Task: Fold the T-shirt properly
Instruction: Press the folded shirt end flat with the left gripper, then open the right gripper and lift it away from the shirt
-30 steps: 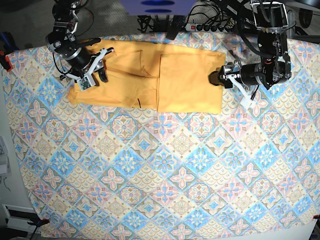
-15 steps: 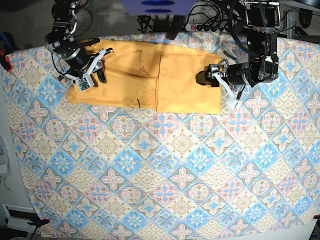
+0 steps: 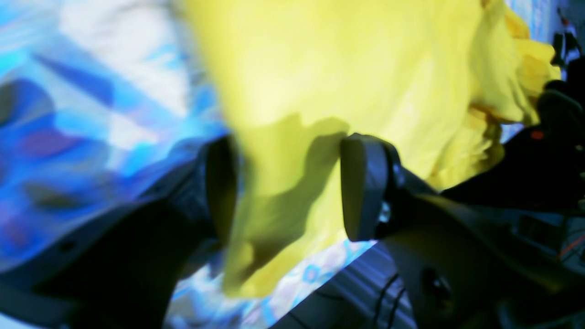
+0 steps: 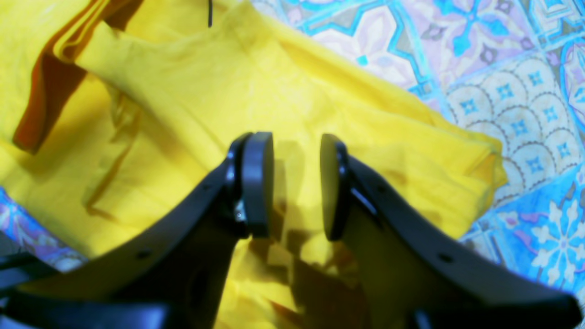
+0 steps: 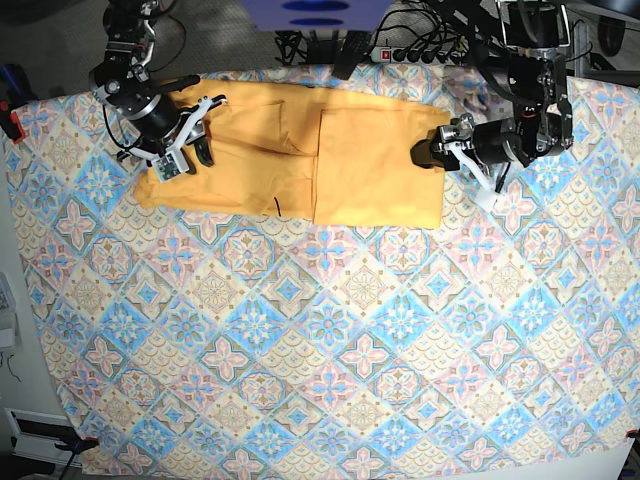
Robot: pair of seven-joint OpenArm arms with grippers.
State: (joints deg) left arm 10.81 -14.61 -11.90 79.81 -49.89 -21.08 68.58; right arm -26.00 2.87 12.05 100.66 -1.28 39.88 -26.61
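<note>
The yellow-orange T-shirt (image 5: 300,160) lies flat at the far middle of the table, its right part folded over along a straight edge. My left gripper (image 5: 440,158) is at the shirt's right edge. In the blurred left wrist view it (image 3: 290,187) is open, its fingers wide apart over the T-shirt (image 3: 343,68). My right gripper (image 5: 207,128) hovers over the shirt's rumpled left end. In the right wrist view it (image 4: 295,183) is open with a narrow gap above the T-shirt (image 4: 274,91), pinching nothing that I can see.
The blue-pink patterned tablecloth (image 5: 320,330) covers the whole table. A power strip (image 5: 415,52) and cables lie beyond the far edge. A red clamp (image 5: 12,125) holds the cloth at the left edge.
My left gripper slid left over the shirt's folded part, then drew back to its right edge, closing a little. The right arm and the shirt stayed where they were.
</note>
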